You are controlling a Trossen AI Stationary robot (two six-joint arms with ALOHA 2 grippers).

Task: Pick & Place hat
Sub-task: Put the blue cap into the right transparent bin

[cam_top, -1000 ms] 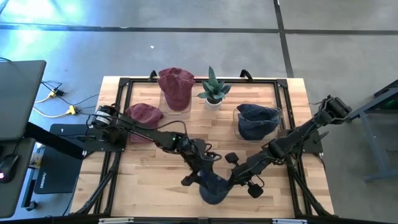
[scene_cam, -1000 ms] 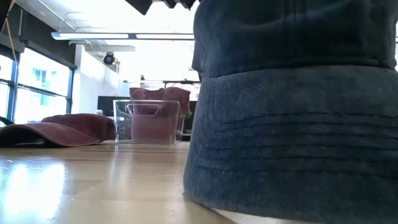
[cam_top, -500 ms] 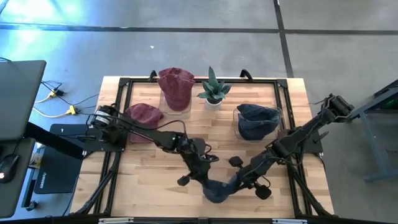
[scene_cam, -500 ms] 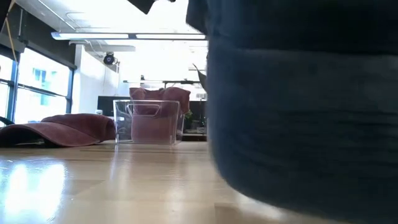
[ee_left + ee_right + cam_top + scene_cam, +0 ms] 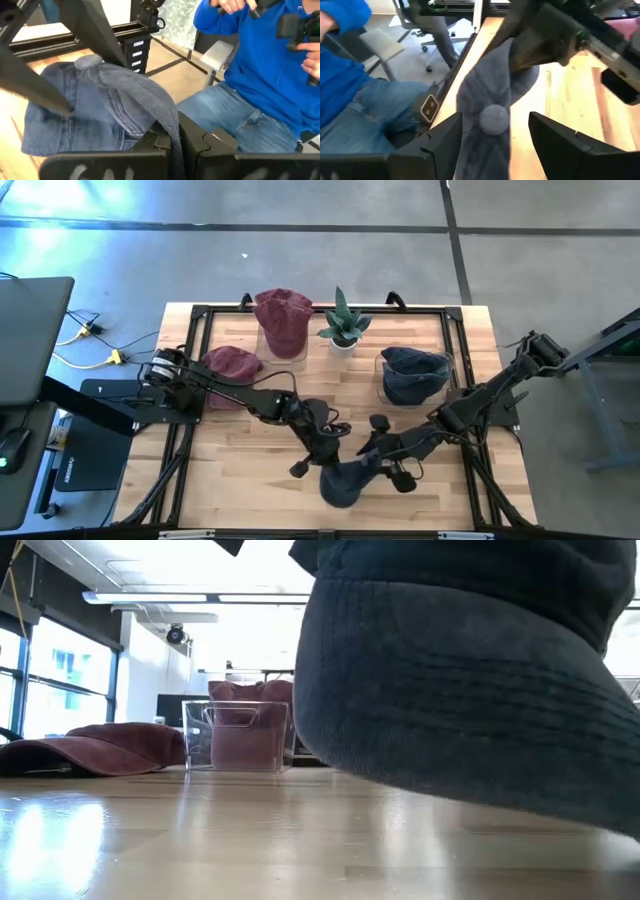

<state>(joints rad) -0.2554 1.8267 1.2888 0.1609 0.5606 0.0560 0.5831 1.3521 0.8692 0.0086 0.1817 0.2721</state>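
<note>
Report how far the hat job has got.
Done: one blue hat sits in the right bin, a maroon hat in the back bin. In hand: the left gripper is shut on a fold of the blue cap at the front edge, lifting one side; the right gripper is open around its crown. Left: carry the cap to a bin; a maroon cap lies loose at left.

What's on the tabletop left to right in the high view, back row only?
maroon cap → clear bin with maroon hat → potted plant → clear bin with blue hat
</note>
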